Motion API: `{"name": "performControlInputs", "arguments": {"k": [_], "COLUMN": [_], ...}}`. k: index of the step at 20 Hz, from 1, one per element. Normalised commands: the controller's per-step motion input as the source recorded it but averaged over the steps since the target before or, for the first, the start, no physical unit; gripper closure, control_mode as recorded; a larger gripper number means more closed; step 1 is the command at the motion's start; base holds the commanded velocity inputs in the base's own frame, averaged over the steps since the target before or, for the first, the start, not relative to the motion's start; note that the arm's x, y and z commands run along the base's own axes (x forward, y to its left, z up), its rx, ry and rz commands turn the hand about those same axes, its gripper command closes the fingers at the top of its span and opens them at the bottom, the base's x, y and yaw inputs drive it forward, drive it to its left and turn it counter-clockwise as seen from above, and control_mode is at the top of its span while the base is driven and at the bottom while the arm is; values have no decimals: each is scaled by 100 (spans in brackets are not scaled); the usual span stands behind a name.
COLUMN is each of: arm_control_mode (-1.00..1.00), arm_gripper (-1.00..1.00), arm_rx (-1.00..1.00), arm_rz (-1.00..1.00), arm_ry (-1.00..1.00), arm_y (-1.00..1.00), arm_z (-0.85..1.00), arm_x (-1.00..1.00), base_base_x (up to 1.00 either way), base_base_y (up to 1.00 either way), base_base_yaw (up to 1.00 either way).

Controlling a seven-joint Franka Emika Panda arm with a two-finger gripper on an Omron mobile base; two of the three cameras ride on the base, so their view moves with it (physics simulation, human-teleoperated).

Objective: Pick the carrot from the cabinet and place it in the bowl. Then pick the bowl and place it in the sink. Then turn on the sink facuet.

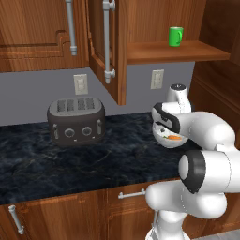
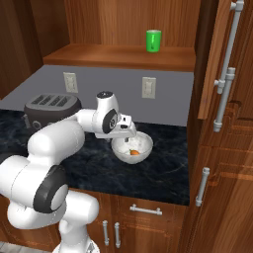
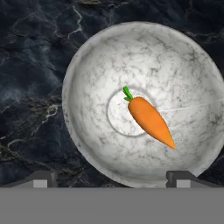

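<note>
Hovering with jaws spread wide, the gripper (image 3: 112, 178) is leaving the carrot (image 3: 151, 121) lying in the white bowl (image 3: 94, 78), so gripping the bowl's rim looks like the next job.

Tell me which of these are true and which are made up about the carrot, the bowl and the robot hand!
1. The carrot lies inside the bowl. True.
2. The gripper is squeezing the carrot. False: it is open above the bowl, holding nothing.
3. The green mug sits on the cabinet shelf. True.
4. The bowl is on top of the toaster. False: it stands on the dark counter, apart from the toaster.
</note>
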Motion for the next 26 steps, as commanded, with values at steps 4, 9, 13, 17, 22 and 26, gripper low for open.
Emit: {"name": "performControlInputs", "arguments": {"k": [4,9,13,17,22,26], "arm_control_mode": [-100,-100,-100,-100,-100,-100], "arm_gripper": [-100,-100,-100,-100,-100,-100], "arm_rx": [0,0,0,0,0,0], "arm_rz": [2,1,1,4,6,6], "arm_ry": [0,0,1,2,1,0], "arm_y": [28,1,0,0,-2,-6], "arm_z": [0,-10,-24,-33,-18,-13], "arm_x": [-25,-3,0,3,8,2], "base_base_x": [0,0,0,0,0,0], "base_base_y": [0,0,0,0,0,0], "base_base_yaw": [0,0,0,0,0,0]}}
